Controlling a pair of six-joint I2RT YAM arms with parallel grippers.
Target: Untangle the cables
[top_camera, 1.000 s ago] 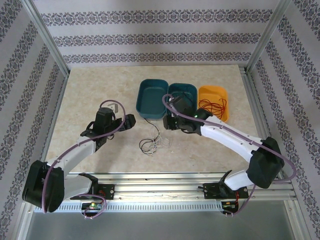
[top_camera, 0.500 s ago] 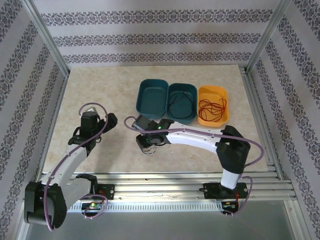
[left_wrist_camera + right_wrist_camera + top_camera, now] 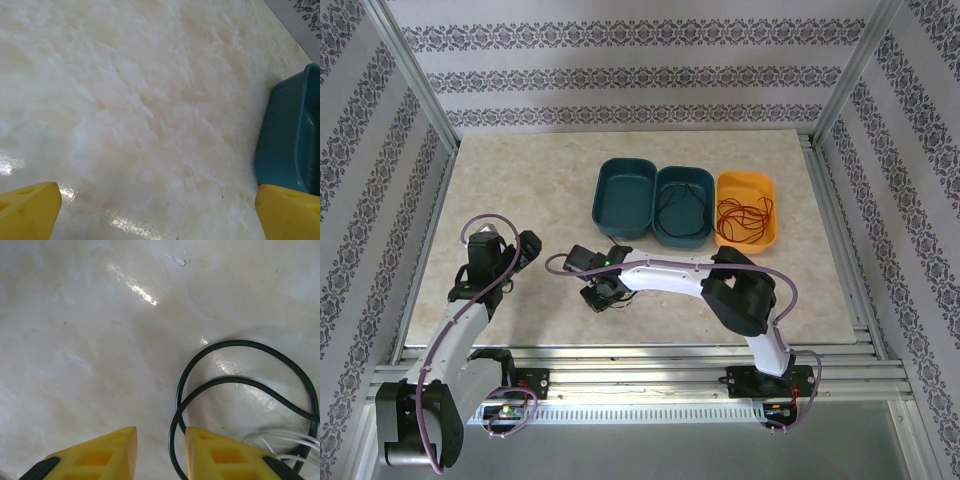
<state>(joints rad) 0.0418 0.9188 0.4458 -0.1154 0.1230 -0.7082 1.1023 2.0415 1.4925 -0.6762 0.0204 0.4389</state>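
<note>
Fingertips of the right claw (image 3: 157, 440) stand a narrow gap apart, pinching nothing, with one strand of the black cable (image 3: 240, 341) running into that gap, nearer one finger than the other. The rest of that cable lies in loose loops on the pale surface (image 3: 75, 340) just ahead, the white cable (image 3: 287, 432) trailing out beside them. From above, this claw (image 3: 602, 288) hangs over those two cables at the near middle of the surface; a second ago it was up at the middle teal tray (image 3: 685, 172), and its arm has since folded in and swung left. The left claw (image 3: 157, 192) is spread wide over bare surface, the other teal tray (image 3: 287, 140) at its side, and has drawn back toward the near left. A second black cable (image 3: 682, 212) lies in the middle teal tray, a red cable (image 3: 745, 215) in the orange tray (image 3: 745, 177).
</note>
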